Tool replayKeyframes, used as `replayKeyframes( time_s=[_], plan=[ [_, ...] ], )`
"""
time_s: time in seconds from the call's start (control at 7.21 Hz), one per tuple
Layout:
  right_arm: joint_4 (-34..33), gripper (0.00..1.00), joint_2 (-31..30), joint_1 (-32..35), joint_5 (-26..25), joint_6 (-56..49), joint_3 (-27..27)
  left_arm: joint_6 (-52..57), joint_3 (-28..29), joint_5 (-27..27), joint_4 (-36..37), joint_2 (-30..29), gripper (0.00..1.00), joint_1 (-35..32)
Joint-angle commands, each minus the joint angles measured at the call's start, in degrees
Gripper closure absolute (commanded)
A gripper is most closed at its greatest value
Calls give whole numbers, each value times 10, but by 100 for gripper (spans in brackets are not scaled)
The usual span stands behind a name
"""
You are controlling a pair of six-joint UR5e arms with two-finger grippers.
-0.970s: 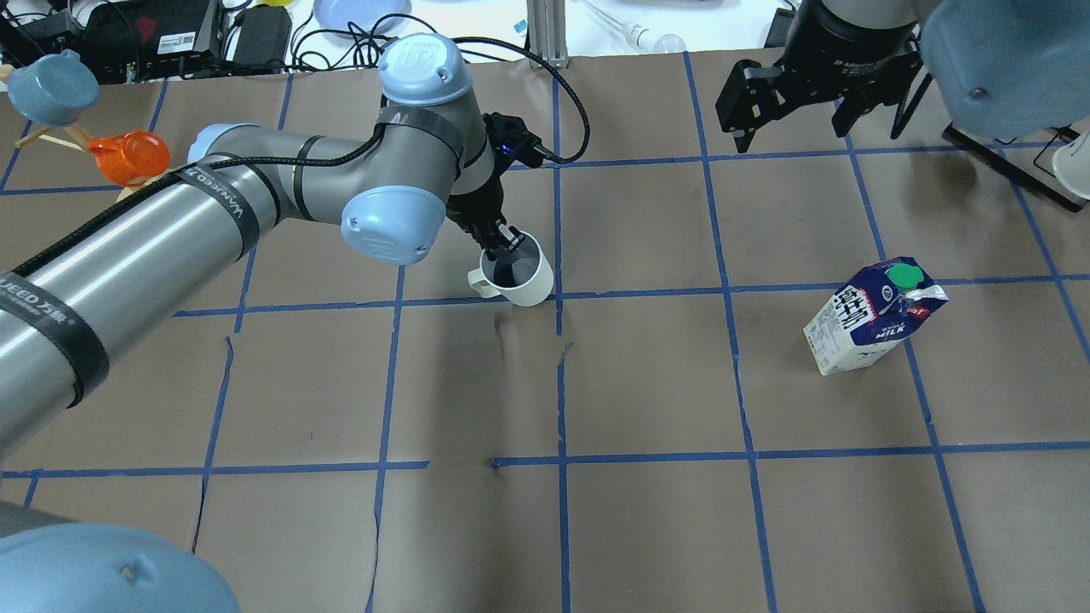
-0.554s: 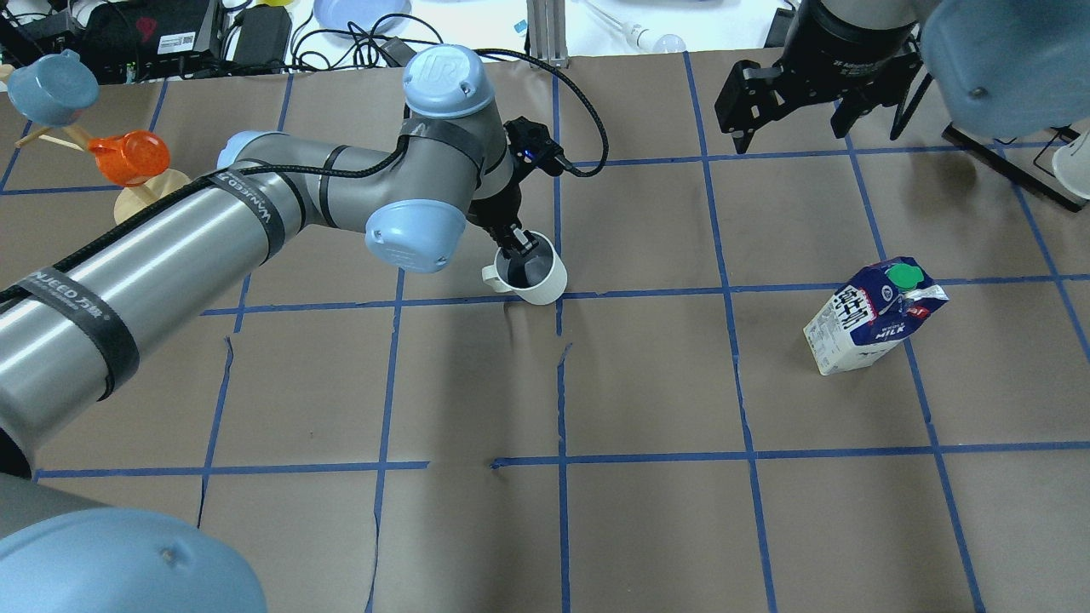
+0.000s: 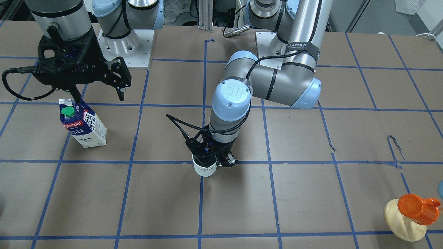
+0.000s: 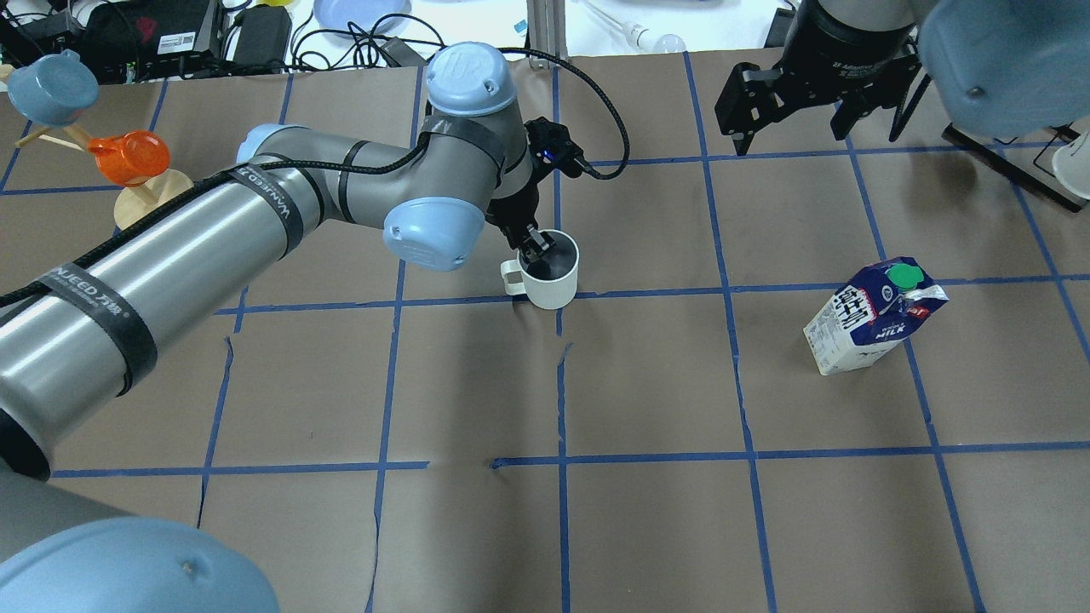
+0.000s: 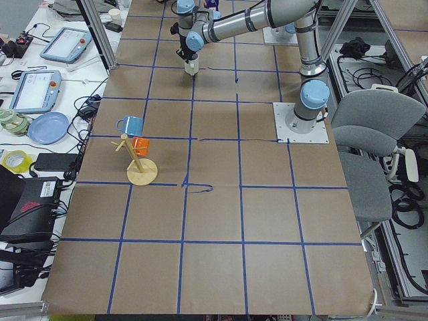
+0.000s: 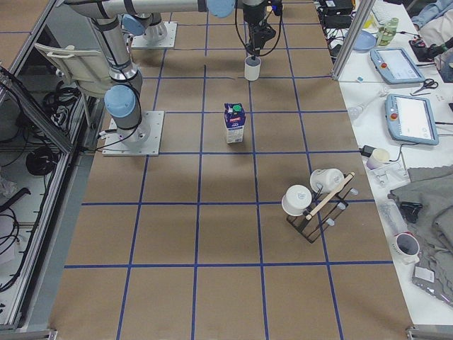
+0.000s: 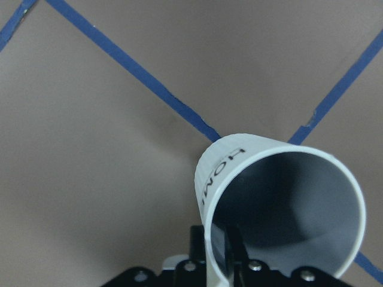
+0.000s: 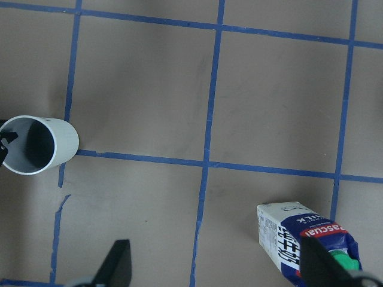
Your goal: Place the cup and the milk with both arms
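The white cup [image 4: 553, 281] with "HOME" on its side [image 3: 205, 169] is upright near the table's middle, beside a blue tape crossing. My left gripper [image 4: 536, 247] is opening at its rim, one finger inside and one outside, as the left wrist view [image 7: 220, 254] shows. I cannot tell whether the cup touches the table. The milk carton [image 4: 873, 317] stands slightly tilted at the right, untouched; it also shows in the front view [image 3: 83, 126]. My right gripper [image 4: 792, 134] is open and empty, high behind the carton [image 8: 305, 239].
A wooden mug tree with an orange cup [image 4: 128, 157] and a blue cup [image 4: 51, 85] stands at the far left. A black rack [image 6: 315, 198] with white cups stands on the table toward the right end. Cables and devices lie beyond the far edge.
My left arm has carried the cup to the right along the tape line, toward the table's middle. The right gripper and the milk have not moved.
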Motion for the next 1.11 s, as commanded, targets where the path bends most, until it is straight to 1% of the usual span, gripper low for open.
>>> replayKeyframes(
  time_s=[0.0,0.14,0.28,0.42,0.55,0.69,0.83,0.97],
  plan=[
    [1,0,1,-3,-4,-1,2,-7,59,43,-136,29,0,2],
    [9,0,3,-20,-6,-19,11,-30,74,65,-209,47,0,17],
    [5,0,3,-63,-3,-74,38,-87,79,67,-221,69,0,53],
    [3,0,3,-117,1,-132,71,-108,78,68,-269,98,0,99],
    [1,0,4,-168,8,-207,103,-153,75,68,-282,126,0,134],
    [-35,0,7,-197,8,-247,144,-222,77,68,-284,155,0,160],
    [-61,0,7,-206,4,-272,188,-258,72,69,-287,178,0,179],
    [-65,0,7,-206,6,-265,211,-262,71,105,-297,190,0,188]
  ],
)
